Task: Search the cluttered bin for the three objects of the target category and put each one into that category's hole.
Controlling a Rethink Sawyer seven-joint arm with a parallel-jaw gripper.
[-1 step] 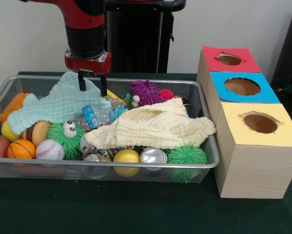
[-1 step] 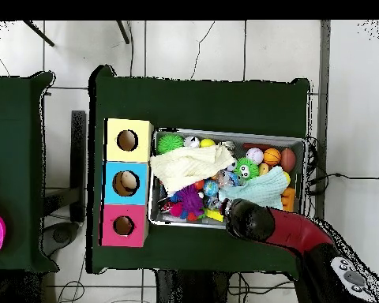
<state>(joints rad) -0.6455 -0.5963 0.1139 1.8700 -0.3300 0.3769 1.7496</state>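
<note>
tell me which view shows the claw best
The front view: the claw hangs open over the mint cloth, both black fingers clear. In the overhead view the arm's own body hides it.

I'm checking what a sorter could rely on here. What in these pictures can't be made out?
- Whatever lies under the yellow cloth and the mint cloth, both views: the cloths cover it.
- Inside the three box holes, front view: only the tan wooden inner walls show.
- The gripper in the overhead view: the arm's own body hides it.
- The wrapper's print, front view: too small to read.
</note>
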